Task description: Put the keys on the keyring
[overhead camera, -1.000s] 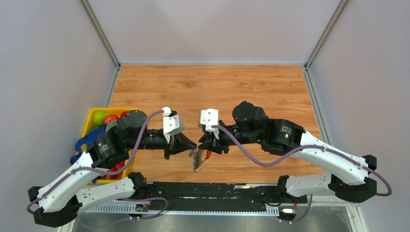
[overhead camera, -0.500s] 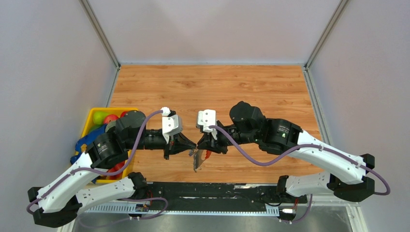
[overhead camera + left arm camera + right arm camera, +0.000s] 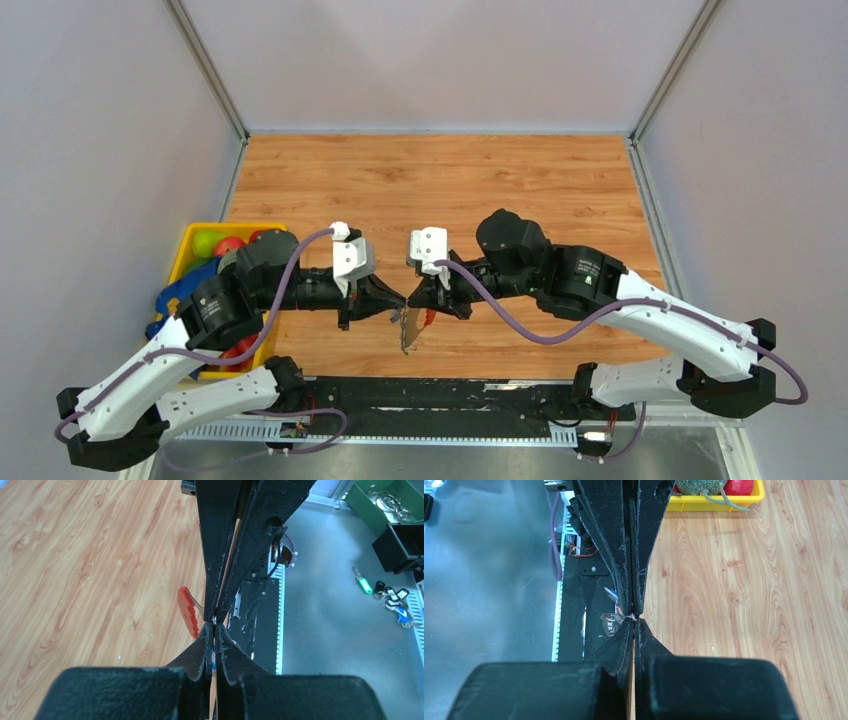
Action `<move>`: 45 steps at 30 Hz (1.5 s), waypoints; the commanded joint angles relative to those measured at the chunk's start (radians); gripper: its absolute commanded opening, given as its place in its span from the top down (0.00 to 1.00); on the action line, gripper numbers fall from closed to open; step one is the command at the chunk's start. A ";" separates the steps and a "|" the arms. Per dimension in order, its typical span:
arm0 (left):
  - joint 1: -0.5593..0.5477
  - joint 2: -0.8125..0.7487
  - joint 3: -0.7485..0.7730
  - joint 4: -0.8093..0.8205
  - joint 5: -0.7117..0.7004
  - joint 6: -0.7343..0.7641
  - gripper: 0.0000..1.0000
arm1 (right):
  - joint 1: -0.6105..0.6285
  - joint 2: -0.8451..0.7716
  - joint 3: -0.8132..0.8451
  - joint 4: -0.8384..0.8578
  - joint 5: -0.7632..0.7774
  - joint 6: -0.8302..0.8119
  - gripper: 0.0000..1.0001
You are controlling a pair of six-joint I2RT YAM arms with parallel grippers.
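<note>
Left pincer [image 3: 399,300] and right pincer [image 3: 416,298] both pinched shut tip to tip, well right of the yellow plastic bin [image 3: 186,252], presumably so the red-looped, glittery grey keyring [image 3: 409,328] hangs free beneath them for threading; which one carries it I cannot tell.

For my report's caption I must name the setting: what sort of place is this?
Probably a robot test cell: plain grey panel walls enclose a wooden table, with a yellow bin of toys at its left edge.
</note>
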 commanded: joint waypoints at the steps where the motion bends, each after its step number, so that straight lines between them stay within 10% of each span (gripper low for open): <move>1: 0.001 -0.040 0.004 0.093 -0.003 -0.008 0.88 | -0.001 -0.045 0.036 0.023 -0.017 0.013 1.00; 14: 0.002 -0.074 -0.025 0.147 0.001 -0.037 0.59 | -0.001 -0.104 0.005 0.063 -0.007 0.024 1.00; 45: 0.001 -0.021 -0.063 0.232 0.082 -0.074 0.65 | -0.001 -0.127 -0.001 0.083 -0.039 0.009 1.00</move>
